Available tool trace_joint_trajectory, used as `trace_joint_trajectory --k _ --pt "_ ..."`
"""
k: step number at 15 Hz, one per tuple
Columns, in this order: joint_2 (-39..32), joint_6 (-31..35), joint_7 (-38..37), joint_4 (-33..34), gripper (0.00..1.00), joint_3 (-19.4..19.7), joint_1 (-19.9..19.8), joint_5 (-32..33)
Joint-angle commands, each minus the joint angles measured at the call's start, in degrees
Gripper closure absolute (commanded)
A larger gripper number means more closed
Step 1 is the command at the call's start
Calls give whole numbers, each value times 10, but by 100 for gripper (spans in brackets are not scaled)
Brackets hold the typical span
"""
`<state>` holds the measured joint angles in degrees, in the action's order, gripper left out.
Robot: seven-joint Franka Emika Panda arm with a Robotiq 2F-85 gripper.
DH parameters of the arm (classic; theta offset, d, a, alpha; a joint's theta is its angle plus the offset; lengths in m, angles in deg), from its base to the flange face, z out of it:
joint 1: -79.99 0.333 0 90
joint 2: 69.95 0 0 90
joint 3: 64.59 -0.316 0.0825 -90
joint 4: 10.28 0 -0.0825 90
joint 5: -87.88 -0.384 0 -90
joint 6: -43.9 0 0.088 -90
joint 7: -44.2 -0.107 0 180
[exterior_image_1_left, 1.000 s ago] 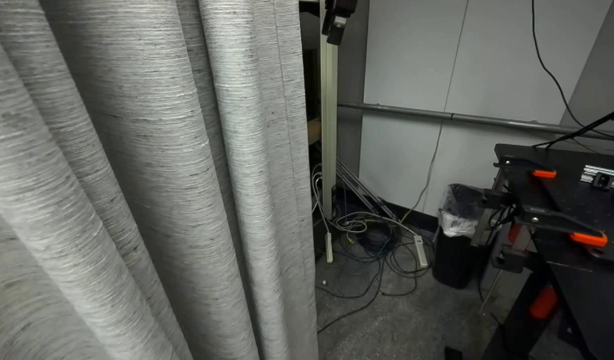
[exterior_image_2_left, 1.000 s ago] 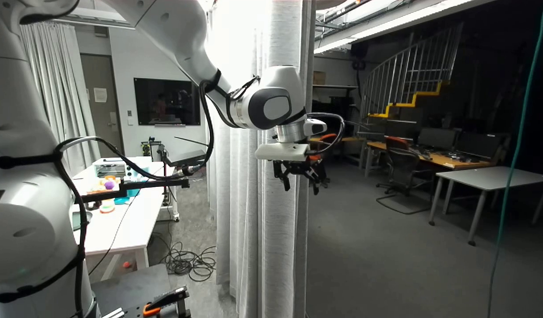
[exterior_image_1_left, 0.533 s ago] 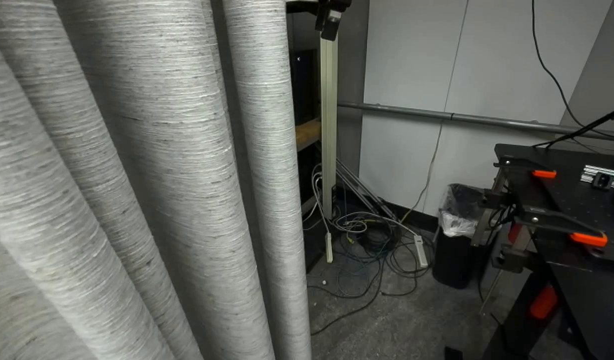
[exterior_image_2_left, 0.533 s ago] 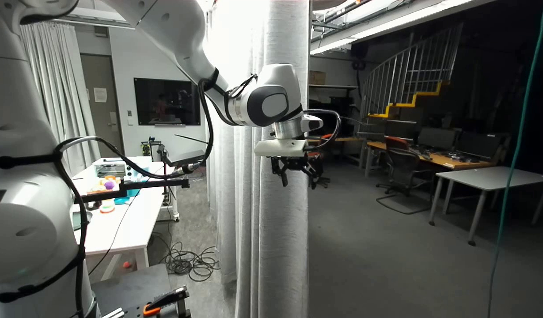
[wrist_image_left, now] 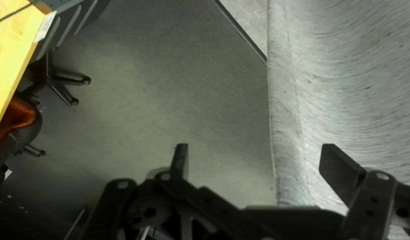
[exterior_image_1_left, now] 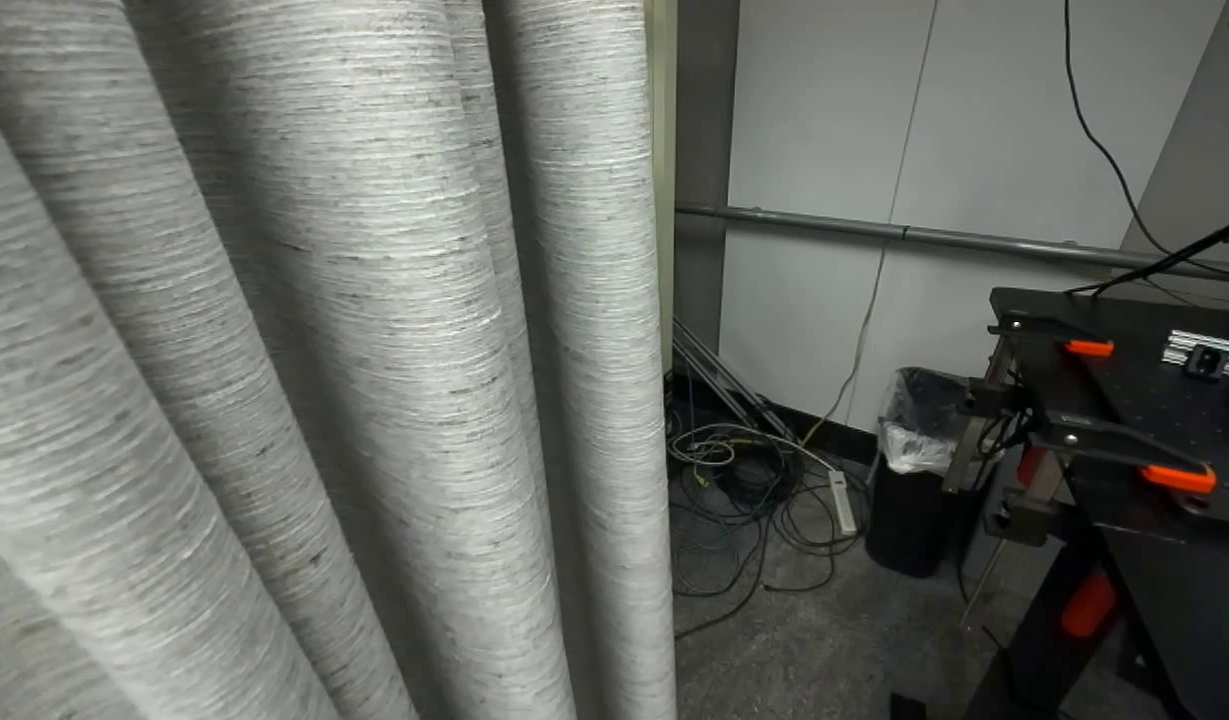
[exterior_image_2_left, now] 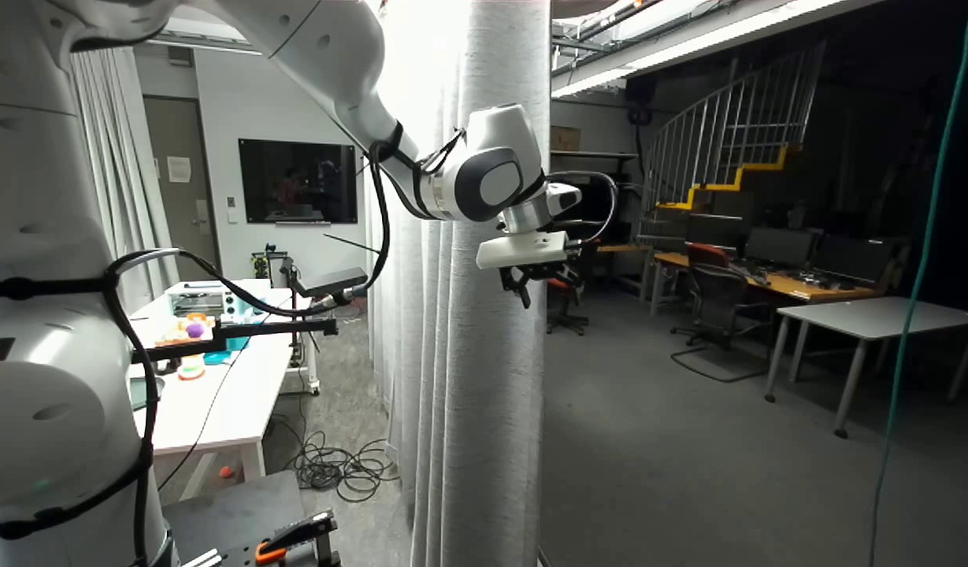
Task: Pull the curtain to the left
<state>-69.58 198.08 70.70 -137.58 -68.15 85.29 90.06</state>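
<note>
Pale grey woven fabric forms the curtain (exterior_image_1_left: 404, 320), hanging in deep vertical folds in both exterior views. In the wrist view we see its free edge pass between the fingertips of the gripper (wrist_image_left: 255, 151), which are spread wide (we cannot tell whether either one touches the curtain). In an exterior view, the white robot arm (exterior_image_2_left: 334, 71) extends in front of the curtain. Just past the curtain's edge, in an exterior view, we find tangled cables (exterior_image_1_left: 759, 480) and a white power strip (exterior_image_1_left: 842, 502) on the floor (exterior_image_1_left: 804, 650), the strip just beside a black waste bin (exterior_image_1_left: 909, 520) with a clear liner (exterior_image_1_left: 914, 452). Farther out, two clamps (exterior_image_1_left: 1109, 441) with orange ends sit on the edge of a black table (exterior_image_1_left: 1059, 385). In an exterior view, an office chair (exterior_image_2_left: 716, 298) stands near a grey-topped table (exterior_image_2_left: 885, 314).
</note>
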Motion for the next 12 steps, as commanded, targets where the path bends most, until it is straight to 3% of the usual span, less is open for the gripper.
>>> trace_joint_trajectory --k 1,8,10,12 --pt "-38 33 59 33 0 -4 -6 -45" --pt "-40 32 128 33 0 -19 -4 -115" --pt "-34 38 173 32 0 -29 -6 -176" --pt "-28 34 238 36 0 -45 -12 -279"
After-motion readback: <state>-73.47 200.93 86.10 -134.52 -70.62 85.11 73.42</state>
